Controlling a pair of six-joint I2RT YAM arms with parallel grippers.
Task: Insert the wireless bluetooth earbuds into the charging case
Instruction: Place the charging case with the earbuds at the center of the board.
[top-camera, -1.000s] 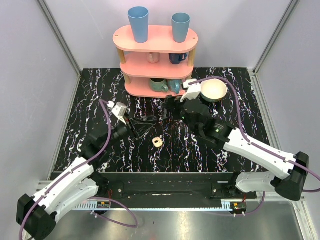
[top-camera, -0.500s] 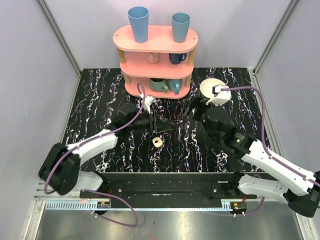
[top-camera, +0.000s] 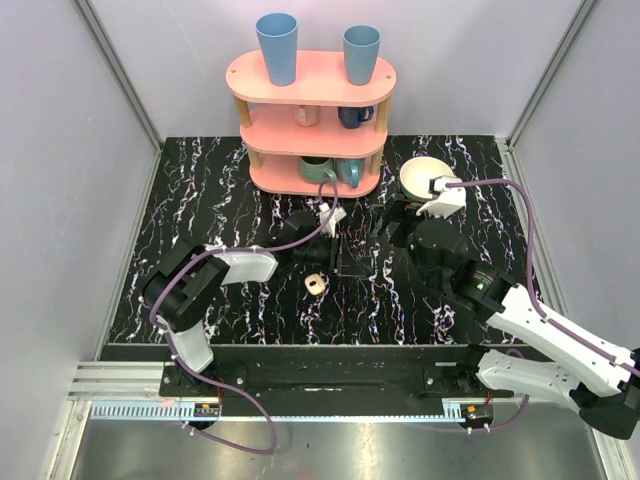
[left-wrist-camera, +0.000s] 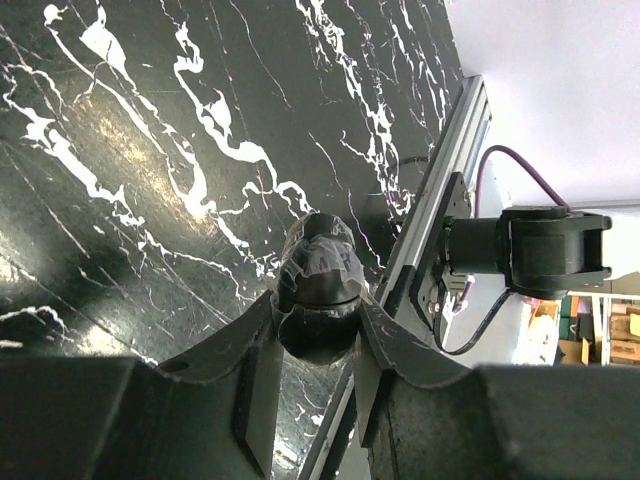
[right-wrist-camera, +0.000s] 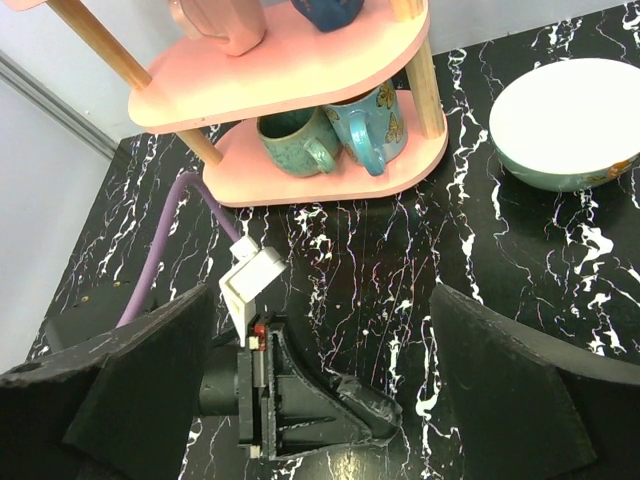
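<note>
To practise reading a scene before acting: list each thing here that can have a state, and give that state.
left gripper: shut, apart from the case.
right gripper: open, holding nothing.
charging case: lying on the table, hollow side up, ungripped.
blue cups: upright on the top shelf.
bowl: upright, nothing seen inside.

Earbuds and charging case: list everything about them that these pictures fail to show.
Earbuds: found in no view; too small for the top view, if exposed at all.
Charging case: top view only, too small to tell whether its hollows are filled.
Left wrist view: the left gripper fills the foreground; case out of frame.
Right wrist view: case out of frame too.
</note>
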